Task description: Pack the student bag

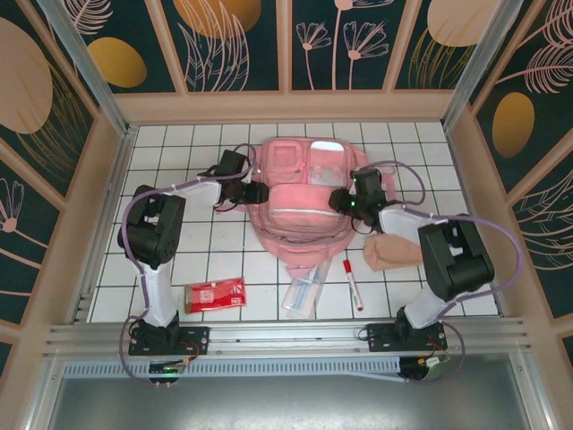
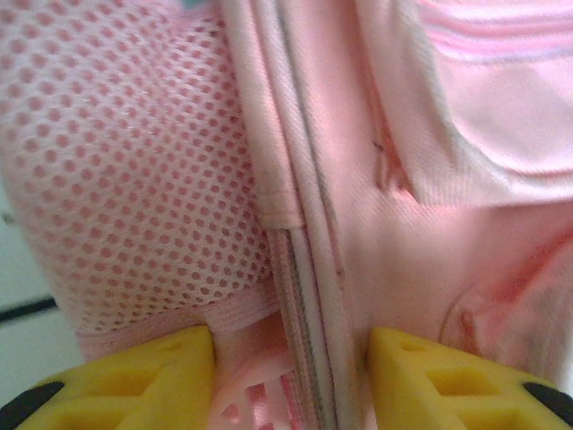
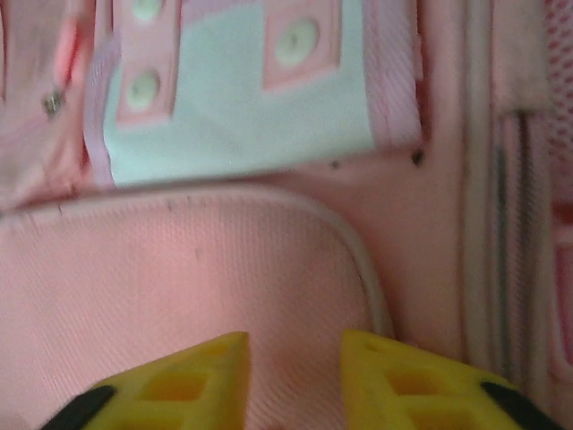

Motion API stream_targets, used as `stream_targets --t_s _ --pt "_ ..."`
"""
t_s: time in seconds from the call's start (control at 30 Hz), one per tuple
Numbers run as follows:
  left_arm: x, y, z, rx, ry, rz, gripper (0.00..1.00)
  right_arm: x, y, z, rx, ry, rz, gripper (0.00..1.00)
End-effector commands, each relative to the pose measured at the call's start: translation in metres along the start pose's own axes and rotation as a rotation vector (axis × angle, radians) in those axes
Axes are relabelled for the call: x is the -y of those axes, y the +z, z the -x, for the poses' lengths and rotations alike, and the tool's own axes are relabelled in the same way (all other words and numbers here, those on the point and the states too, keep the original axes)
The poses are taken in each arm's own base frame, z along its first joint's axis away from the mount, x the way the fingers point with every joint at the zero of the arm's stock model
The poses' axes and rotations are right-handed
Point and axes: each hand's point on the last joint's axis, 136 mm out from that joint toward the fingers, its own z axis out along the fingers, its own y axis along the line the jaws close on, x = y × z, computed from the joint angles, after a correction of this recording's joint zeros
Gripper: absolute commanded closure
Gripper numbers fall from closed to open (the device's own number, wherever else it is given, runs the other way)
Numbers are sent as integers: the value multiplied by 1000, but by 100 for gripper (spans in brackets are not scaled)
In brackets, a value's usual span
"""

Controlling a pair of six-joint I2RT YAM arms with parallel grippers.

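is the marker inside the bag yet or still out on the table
Out. The marker lies flat on the table, outside the student bag, between a clear packet and a beige pouch.

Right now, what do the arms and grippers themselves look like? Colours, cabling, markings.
On left arm and right arm: white links, black joint housings, looping lilac cables. On left gripper and right gripper: black bodies, yellow fingers with moulded recesses and black tips. Small green light near the right gripper.
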Motion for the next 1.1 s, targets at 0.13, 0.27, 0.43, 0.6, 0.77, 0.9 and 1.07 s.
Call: stream_targets --t_s 0.13,0.27,0.43,0.6,0.77,0.9,1.07 --pt "83 6 -132 -314 87 -215 59 -24 45 19 -103 -168 166 72" --pt "103 -4 -142 -316 101 -213 59 -44 64 33 -84 -231 300 66" --pt "100 -46 -95 -164 294 -60 57 -73 74 39 -87 -174 471 65" --pt "131 -90 -44 4 640 -74 55 -86 53 55 -34 -117 473 54" --pt "172 -87 -16 157 904 -187 51 -74 2 82 46 -26 354 46" --pt "181 -47 -29 126 1188 -173 41 -32 -42 95 102 44 210 45" --pt "202 -9 -34 38 1215 -193 29 20 -82 85 112 73 44 44"
